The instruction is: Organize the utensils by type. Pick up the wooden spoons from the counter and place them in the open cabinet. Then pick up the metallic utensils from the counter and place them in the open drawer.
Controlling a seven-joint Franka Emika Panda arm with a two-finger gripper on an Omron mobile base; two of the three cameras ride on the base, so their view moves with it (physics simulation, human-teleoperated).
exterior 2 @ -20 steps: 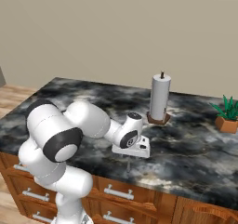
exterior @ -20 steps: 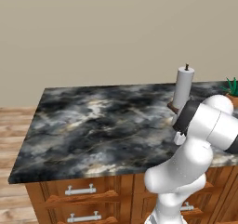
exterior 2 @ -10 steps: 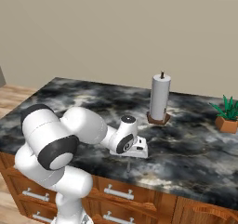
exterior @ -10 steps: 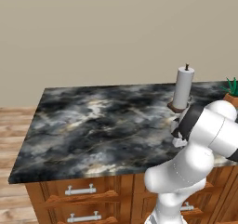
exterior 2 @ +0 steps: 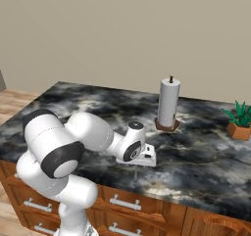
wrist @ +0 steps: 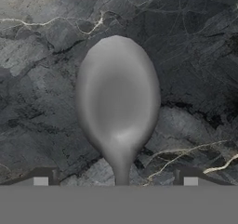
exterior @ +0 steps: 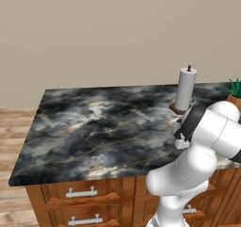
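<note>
Hand view puts the metal spoon (wrist: 118, 111) flat on the counter (wrist: 195, 56), its neck between the wide-spread fingertips (wrist: 41, 180); since a second ago the gripper (exterior 2: 137, 170) has dropped lower.

One grey metal spoon (wrist: 118, 107) lies on the one marble worktop (exterior: 103, 127). One paper-towel roll (exterior 2: 168, 103) stands there, and one potted plant (exterior 2: 239, 122). Silver drawer handles (exterior: 81, 192) show below across both base views.
</note>
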